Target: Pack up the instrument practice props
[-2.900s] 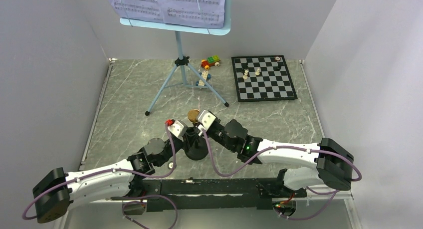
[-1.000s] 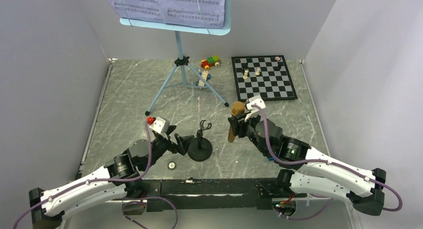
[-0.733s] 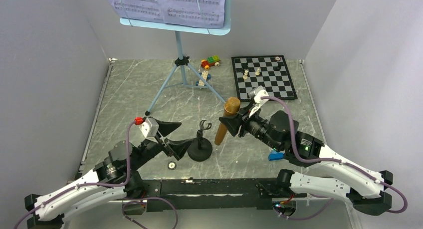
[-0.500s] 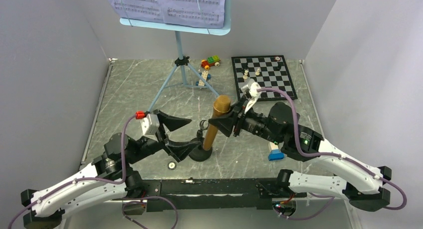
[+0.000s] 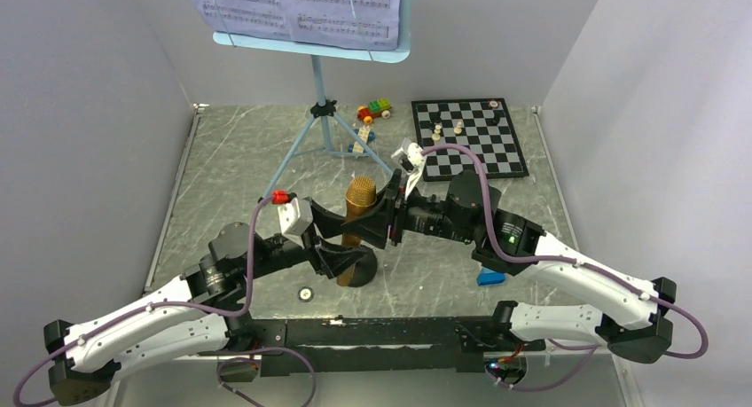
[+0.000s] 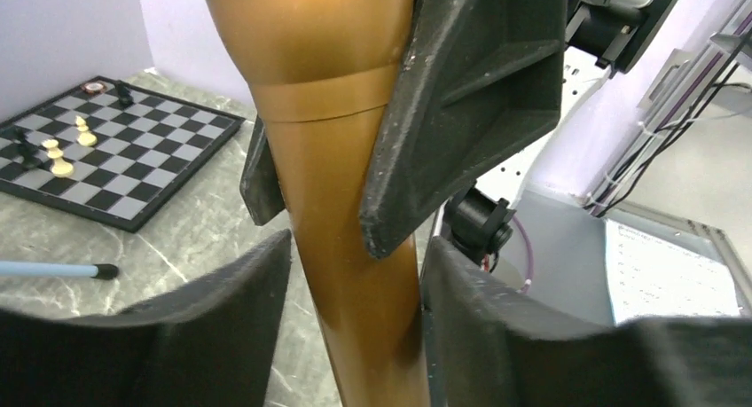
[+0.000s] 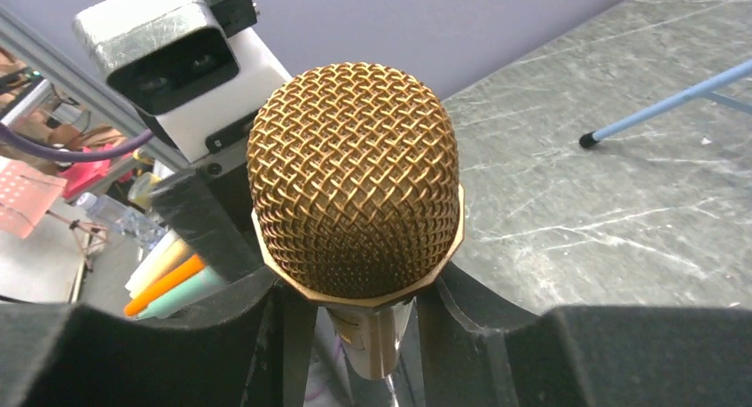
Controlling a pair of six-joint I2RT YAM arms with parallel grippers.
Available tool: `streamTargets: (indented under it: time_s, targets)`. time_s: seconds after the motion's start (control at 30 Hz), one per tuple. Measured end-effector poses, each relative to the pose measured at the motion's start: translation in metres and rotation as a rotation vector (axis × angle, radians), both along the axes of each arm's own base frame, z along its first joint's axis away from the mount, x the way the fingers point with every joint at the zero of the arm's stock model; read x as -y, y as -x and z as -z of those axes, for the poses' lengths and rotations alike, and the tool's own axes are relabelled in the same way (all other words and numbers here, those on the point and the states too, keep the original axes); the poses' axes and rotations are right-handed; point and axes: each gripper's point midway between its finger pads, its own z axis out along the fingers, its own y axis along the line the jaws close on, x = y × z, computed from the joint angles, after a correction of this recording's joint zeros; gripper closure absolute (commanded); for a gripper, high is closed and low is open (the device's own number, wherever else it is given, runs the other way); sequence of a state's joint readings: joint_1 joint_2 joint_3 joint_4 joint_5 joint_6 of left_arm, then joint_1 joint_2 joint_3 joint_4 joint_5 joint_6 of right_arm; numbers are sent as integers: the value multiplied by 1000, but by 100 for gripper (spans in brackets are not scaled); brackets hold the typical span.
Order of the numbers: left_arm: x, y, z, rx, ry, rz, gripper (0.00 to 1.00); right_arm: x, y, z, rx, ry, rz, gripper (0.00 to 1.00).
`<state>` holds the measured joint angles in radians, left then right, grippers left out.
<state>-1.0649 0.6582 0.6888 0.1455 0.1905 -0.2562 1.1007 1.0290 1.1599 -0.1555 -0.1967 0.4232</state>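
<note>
Microphone (image 5: 358,207), gold-brown with a mesh head, is held nearly upright over the front centre of the worktop (image 5: 231,185). Right fingers (image 6: 470,97) clamp its body just under the head. Left fingers (image 6: 222,336) sit close on both sides of the lower handle; whether they press it I cannot tell. Just beneath, the black mic stand (image 5: 364,267) shows part of its round base. Farther back stands a light-blue music stand (image 5: 317,79) carrying sheet music (image 5: 301,3), then a toy car (image 5: 374,111) and a chessboard (image 5: 468,139).
</note>
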Motion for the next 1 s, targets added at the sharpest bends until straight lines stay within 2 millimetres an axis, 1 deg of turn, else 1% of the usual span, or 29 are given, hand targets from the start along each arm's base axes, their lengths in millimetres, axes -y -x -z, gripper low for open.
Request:
streamTargets:
  time_s: [0.03, 0.07, 0.13, 0.17, 0.2, 0.23, 0.27, 0.3, 0.4, 0.47, 0.53, 0.57, 0.63, 0.7, 0.73, 0.77, 0.83, 0.93, 1.0]
  targets:
    - [0, 0, 0, 0, 0, 1, 68, -1, 1, -2, -2, -7, -8, 89]
    - [0, 0, 0, 3, -1, 1, 83, -2, 2, -3, -2, -13, -14, 70]
    - [0, 1, 0, -24, 6, 0, 98, -2, 1, -4, 23, -14, -16, 35]
    - [-1, 0, -1, -32, 13, -7, 100, -3, 0, -5, 31, -17, -15, 27]
    - [-2, -1, -1, -27, 11, -10, 100, -3, 1, -6, 17, -21, -17, 20]
    - [-3, 0, 1, -24, 5, -11, 100, -3, 1, -6, 13, -22, -14, 11]
    - [-5, 0, 3, -26, -4, -18, 100, -3, 0, -6, 10, -22, -10, 6]
    - [-6, -1, 6, -32, -13, -25, 100, -2, -1, -6, 4, -25, 2, 3]
    - [-19, -12, 16, -58, -41, -116, 100, 6, -9, -5, -4, -15, 64, 1]
    - [-36, -28, 26, -99, -66, -244, 100, 16, -16, -6, -5, -13, 119, 1]
    - [-63, -50, 41, -165, -103, -426, 100, 30, -22, -9, -1, -22, 181, 1]
    - [-79, -62, 49, -199, -128, -524, 100, 40, -24, -11, 3, -29, 218, 1]
    - [-119, -89, 67, -267, -198, -753, 100, 55, -28, -12, 8, -38, 274, 2]
    - [-165, -117, 84, -339, -257, -976, 100, 66, -30, -11, 11, -46, 316, 3]
    - [-187, -129, 91, -374, -276, -1075, 100, 70, -32, -8, 10, -43, 335, 3]
    - [-214, -141, 102, -433, -292, -1177, 100, 73, -33, -5, 8, -38, 348, 3]
    - [-260, -154, 126, -556, -309, -1329, 100, 76, -35, 0, 6, -30, 366, 3]
    - [-300, -163, 157, -724, -313, -1434, 100, 80, -37, 19, -7, 5, 384, 3]
    - [-319, -169, 180, -836, -322, -1475, 100, 85, -36, 31, -14, 27, 394, 3]
